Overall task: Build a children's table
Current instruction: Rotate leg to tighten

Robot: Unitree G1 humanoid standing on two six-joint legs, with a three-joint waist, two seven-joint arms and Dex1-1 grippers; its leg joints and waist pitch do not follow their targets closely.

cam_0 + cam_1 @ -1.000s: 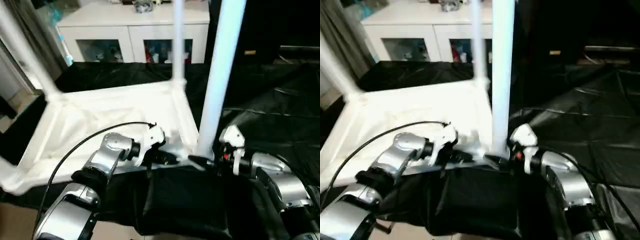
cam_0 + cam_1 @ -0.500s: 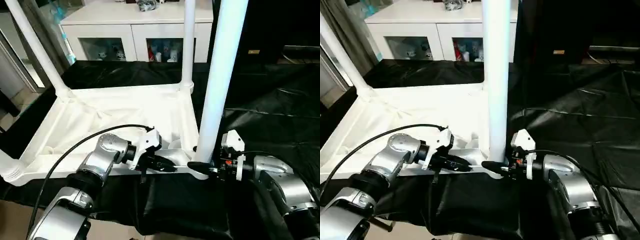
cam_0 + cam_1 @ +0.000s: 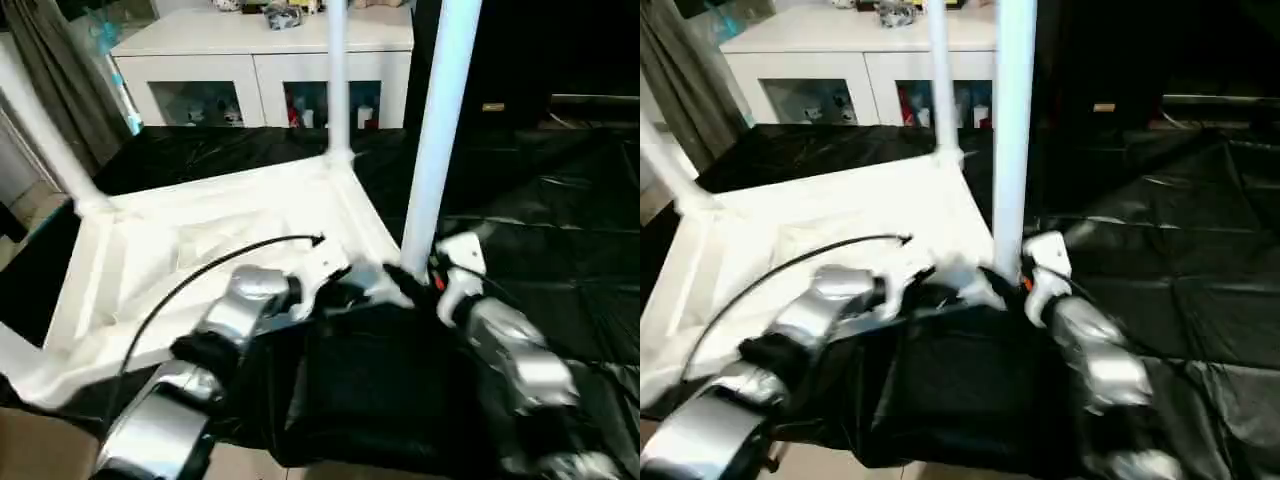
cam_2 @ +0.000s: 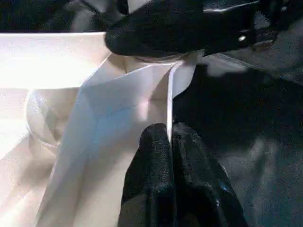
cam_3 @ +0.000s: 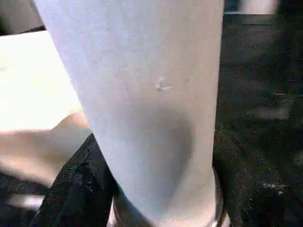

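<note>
Closest to me, my two silver forearms reach forward over the black cloth [image 3: 560,230] that covers the big table. My left pincer [image 4: 169,142] is pressed shut on the thin near rim of the children's table [image 3: 200,240], the white edge caught between its two black fingers [image 4: 194,161], close beside the near right corner. My right pincer [image 3: 405,283] is at the foot of the near right leg [image 3: 435,130], where the tube enters its corner socket; one black finger [image 4: 156,35] lies against the base of the leg, but I cannot tell whether the pincer grips it or stands loose around it.

The children's table lies upside down on the black cloth, its ribbed underside facing up. Farther off, a second leg [image 3: 337,80] stands upright in the far right corner, and a third [image 3: 40,130] rises from the far left corner. Beyond them stands a white cabinet [image 3: 265,60] with glass doors.
</note>
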